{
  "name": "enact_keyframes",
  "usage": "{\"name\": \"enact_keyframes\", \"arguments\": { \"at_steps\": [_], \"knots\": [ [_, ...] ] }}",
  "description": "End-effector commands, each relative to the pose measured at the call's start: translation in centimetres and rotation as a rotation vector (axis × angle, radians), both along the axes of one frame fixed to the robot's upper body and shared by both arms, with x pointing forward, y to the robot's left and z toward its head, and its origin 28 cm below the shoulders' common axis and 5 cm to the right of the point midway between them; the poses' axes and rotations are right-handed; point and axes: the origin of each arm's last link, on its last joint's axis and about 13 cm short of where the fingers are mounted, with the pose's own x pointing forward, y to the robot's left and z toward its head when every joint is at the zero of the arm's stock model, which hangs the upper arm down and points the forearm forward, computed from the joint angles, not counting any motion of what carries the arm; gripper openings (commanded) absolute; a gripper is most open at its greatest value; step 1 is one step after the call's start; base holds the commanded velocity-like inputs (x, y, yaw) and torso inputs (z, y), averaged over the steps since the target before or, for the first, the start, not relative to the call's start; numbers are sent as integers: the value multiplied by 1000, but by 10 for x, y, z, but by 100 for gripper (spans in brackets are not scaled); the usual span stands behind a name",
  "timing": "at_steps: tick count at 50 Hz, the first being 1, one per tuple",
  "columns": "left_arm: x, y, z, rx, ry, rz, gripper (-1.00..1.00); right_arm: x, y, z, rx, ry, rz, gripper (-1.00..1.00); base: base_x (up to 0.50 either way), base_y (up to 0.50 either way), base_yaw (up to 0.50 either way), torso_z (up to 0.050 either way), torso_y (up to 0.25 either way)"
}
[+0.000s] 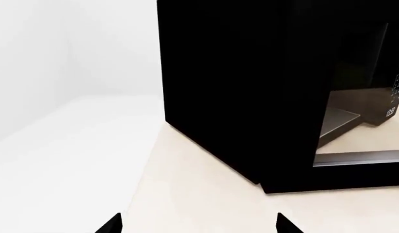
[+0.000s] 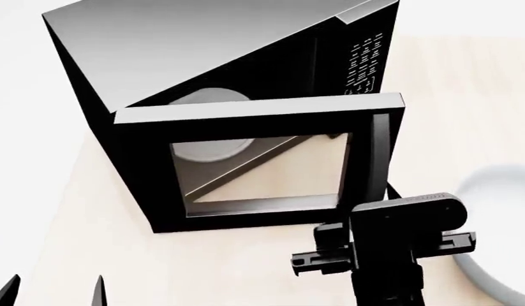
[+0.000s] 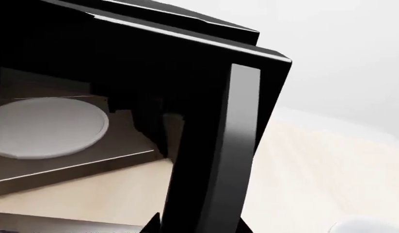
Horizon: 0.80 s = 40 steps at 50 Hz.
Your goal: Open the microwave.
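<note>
The microwave (image 2: 203, 51) is a large black box with a grey top on the beige counter, and it also shows in the left wrist view (image 1: 238, 87). Its glass-windowed door (image 2: 245, 118) stands swung out towards me. The white turntable plate (image 3: 47, 126) shows inside. The keypad (image 2: 364, 64) is at the right of the front. My right gripper (image 3: 196, 225) is shut on the vertical handle (image 3: 231, 145), one fingertip on each side. My left gripper (image 1: 199, 225) is open and empty, low beside the microwave's left side (image 2: 53, 293).
A white round dish (image 2: 501, 217) sits on the counter right of the door, near my right arm (image 2: 399, 248). The beige counter (image 2: 75, 223) ends at a white surface on the left (image 1: 57, 160). A white wall stands behind.
</note>
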Motion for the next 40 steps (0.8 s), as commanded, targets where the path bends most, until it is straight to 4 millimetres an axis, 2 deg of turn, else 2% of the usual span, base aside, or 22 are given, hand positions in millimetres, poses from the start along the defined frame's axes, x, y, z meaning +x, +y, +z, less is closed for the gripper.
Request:
{"name": "enact_keyframes", "arguments": {
  "at_steps": [1, 21, 40],
  "knots": [
    [0, 0, -1, 1, -1, 0, 100, -2, 28, 1, 138, 10, 214, 100, 0, 0, 0, 0, 0],
    [0, -1, -1, 2, 0, -1, 100, -7, 20, 1, 172, -23, 206, 100, 0, 0, 0, 0, 1],
    [-2, -1, 2, 2, -6, -3, 100, -11, -10, 30, 156, -87, 118, 100, 0, 0, 0, 1, 2]
  ]
}}
